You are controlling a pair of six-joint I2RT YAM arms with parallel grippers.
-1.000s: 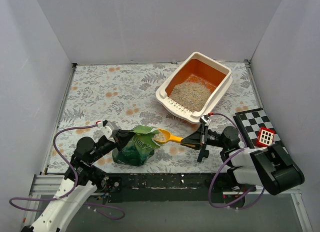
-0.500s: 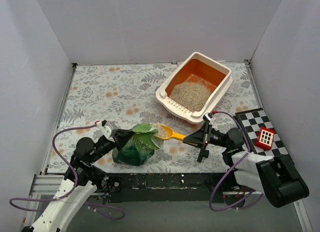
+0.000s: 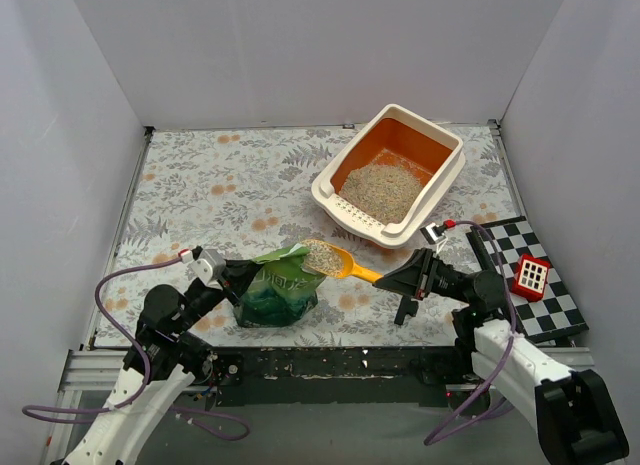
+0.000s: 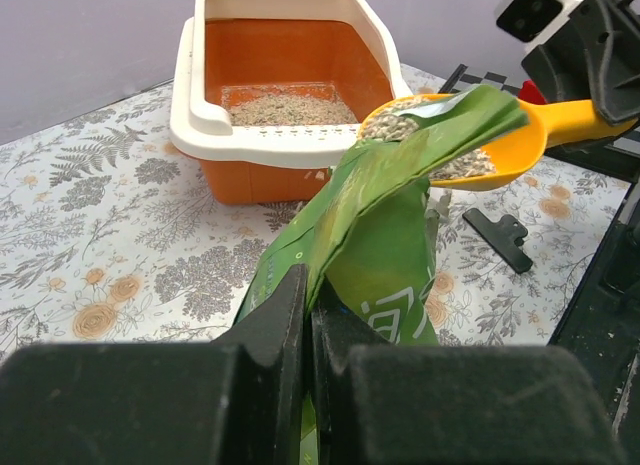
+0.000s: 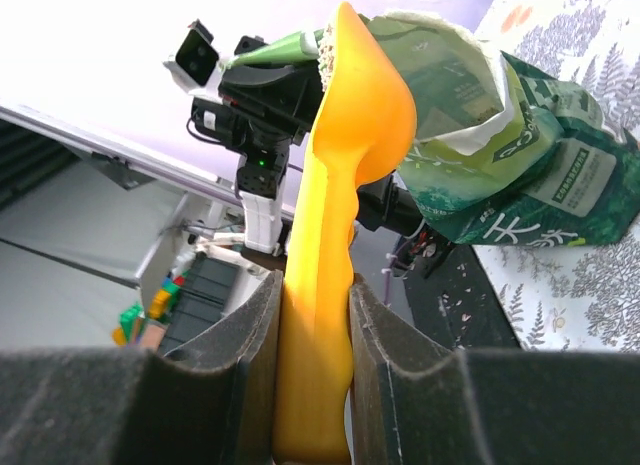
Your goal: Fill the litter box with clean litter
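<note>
The left pincer (image 3: 235, 277) clamps the green litter bag (image 3: 272, 293) by its rim. The right pincer (image 3: 388, 279) grips a yellow scoop (image 3: 340, 265) heaped with clean litter (image 3: 320, 255) at the bag's mouth.

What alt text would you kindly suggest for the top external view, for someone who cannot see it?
The right gripper holds a yellow scoop heaped with litter at the mouth of a green bag, which the left gripper pinches open. The partly filled litter box sits beyond.

bag (image 3: 278, 293) before litter box (image 3: 446, 177)
</note>
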